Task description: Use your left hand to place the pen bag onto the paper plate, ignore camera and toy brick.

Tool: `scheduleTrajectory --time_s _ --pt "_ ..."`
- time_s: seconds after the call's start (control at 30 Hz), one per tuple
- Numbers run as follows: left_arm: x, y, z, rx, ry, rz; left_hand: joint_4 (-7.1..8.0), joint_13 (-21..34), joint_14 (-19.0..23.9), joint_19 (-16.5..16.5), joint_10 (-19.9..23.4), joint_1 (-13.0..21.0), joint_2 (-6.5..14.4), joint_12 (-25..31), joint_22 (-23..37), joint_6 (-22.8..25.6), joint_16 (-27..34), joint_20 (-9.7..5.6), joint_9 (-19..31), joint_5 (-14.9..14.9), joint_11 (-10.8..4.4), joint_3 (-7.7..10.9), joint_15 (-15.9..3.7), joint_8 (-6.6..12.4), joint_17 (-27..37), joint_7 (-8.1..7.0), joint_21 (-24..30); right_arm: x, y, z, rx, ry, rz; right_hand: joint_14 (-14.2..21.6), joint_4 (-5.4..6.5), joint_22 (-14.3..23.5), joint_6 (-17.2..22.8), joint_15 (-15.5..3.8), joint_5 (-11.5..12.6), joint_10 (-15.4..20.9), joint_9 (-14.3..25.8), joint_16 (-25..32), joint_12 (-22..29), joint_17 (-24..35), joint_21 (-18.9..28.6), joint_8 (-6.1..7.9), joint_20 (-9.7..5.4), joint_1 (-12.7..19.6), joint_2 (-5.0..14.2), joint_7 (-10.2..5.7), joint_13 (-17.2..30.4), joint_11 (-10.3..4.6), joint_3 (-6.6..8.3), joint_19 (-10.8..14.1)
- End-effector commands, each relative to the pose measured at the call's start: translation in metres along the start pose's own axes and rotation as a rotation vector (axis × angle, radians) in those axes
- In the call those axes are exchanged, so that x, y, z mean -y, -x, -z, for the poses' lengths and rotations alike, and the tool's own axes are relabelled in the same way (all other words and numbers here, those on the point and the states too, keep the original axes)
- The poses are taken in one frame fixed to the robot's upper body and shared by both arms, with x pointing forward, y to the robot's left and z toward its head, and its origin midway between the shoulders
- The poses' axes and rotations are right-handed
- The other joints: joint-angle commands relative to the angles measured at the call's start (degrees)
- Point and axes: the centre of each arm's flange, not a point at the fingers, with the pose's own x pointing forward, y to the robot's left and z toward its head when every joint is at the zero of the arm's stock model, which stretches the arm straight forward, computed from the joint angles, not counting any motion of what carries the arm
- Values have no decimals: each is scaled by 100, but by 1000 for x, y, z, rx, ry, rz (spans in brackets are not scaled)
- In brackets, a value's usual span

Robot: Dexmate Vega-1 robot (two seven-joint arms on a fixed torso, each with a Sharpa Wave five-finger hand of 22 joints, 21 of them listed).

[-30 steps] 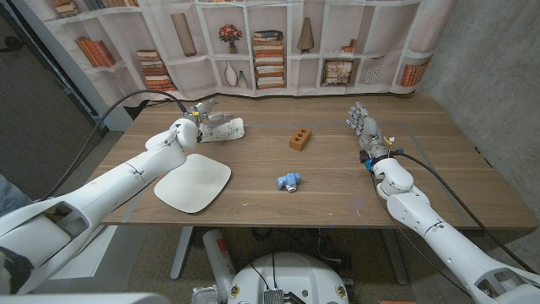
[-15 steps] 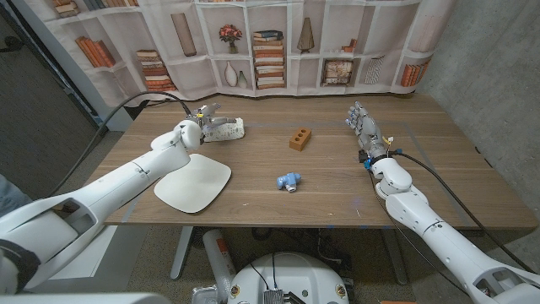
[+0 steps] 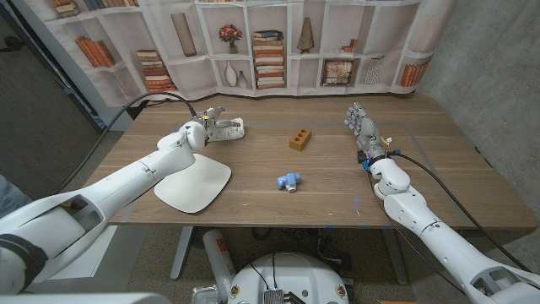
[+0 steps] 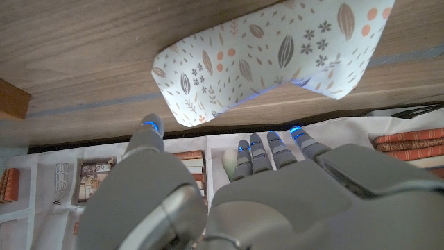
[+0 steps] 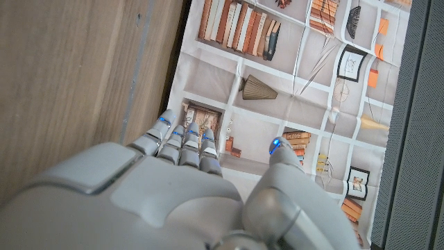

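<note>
The pen bag, white with a small leaf and flower print, lies on the wooden table at the far left. My left hand hovers right beside its left end. In the left wrist view the pen bag lies just beyond my left hand, whose fingers are stretched out and apart, holding nothing. The white paper plate lies nearer the front edge, below the left forearm. My right hand hovers edge-on above the table at the far right, fingers extended and empty.
A brown toy brick sits right of the pen bag at the table's middle back. A small blue toy camera lies near the centre, right of the plate. A bookshelf-print curtain hangs behind the table.
My left hand has moved a little right and down toward the table, closing in on the pen bag, which now shows smaller beside the hand. The right arm has stayed still.
</note>
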Motion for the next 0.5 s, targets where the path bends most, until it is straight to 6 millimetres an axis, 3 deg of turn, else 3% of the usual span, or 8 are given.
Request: scheduleTrajectory --time_s 0.03,0.5 --pt "8 -7 -11 4 -17 26 -7 20 -30 -7 21 73 -2 -9 16 -3 -21 45 26 41 35 -34 11 -24 25 41 -36 1 -1 2 -4 -5 2 46 -4 14 50 24 -4 36 33 -13 -20 13 -21 7 -174 10 23 -8 16 22 -8 11" --pt "17 -9 -14 -4 -29 52 -23 21 -1 23 37 93 15 2 18 50 -6 40 28 58 17 -89 0 -6 27 34 -53 6 -1 3 -9 -12 7 50 -2 15 41 26 -7 41 33 -14 -24 16 -58 1 -172 3 32 -9 16 25 -16 19"
